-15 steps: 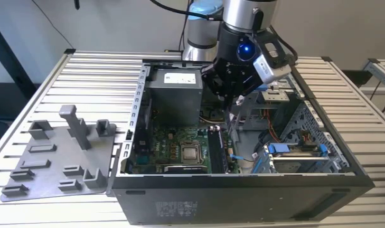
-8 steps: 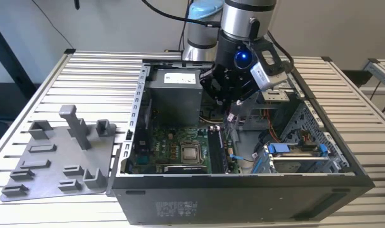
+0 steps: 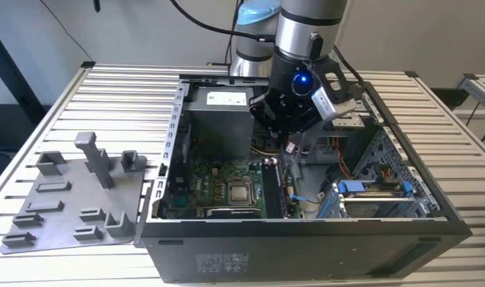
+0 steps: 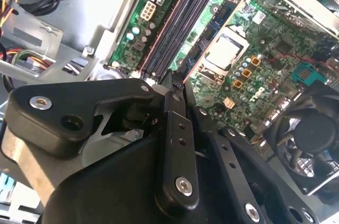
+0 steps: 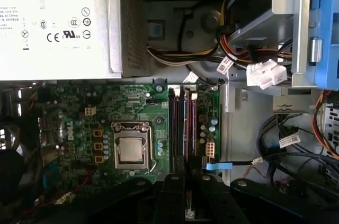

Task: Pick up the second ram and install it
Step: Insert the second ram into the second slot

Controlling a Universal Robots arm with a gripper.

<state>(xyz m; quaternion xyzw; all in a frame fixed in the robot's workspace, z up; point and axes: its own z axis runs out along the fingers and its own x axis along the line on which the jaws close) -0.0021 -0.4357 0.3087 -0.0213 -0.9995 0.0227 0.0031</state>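
The black two-fingered gripper is pressed together on what looks like the thin dark green memory board, edge-on just above the green motherboard's long dark slots; picked up, I judge, not yet seated.

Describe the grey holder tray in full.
The tray looks like matte grey plastic: a flat plate with one tall post, several shorter uprights and low rectangular blocks. It lies flat on the slatted table, at the exterior view's left of the open case, its edge right beside it.
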